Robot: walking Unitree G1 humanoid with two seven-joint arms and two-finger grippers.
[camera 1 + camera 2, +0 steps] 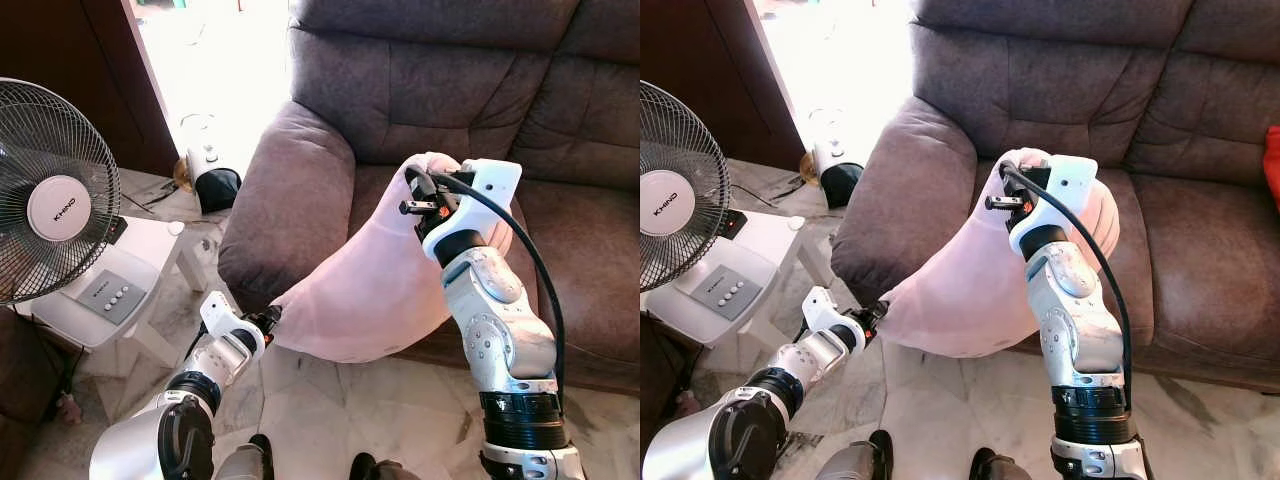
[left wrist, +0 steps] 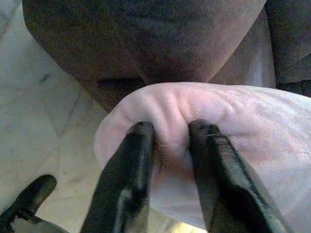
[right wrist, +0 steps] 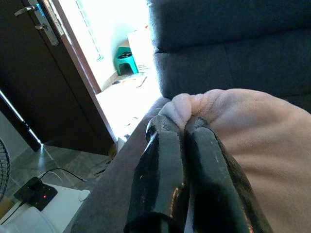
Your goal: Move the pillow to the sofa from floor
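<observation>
The brown sofa takes up the far side of the scene, its seat cushion bare and its left armrest bulging toward the tiled floor. Against the front of that seat hangs the pink pillow, lifted off the floor and slung between 2 arms, its upper end at seat height and its lower corner drooping beside the armrest. The right tool is clamped tight on a fold of the pillow's upper end, above the seat edge. The left tool pinches the lower corner, fingers narrowed with fabric bunched between them. To the left a standing fan sits over a small white bench. The carry step looks nearly done; next I judge both arms must raise the lower end over the seat edge, push forward, then release.
</observation>
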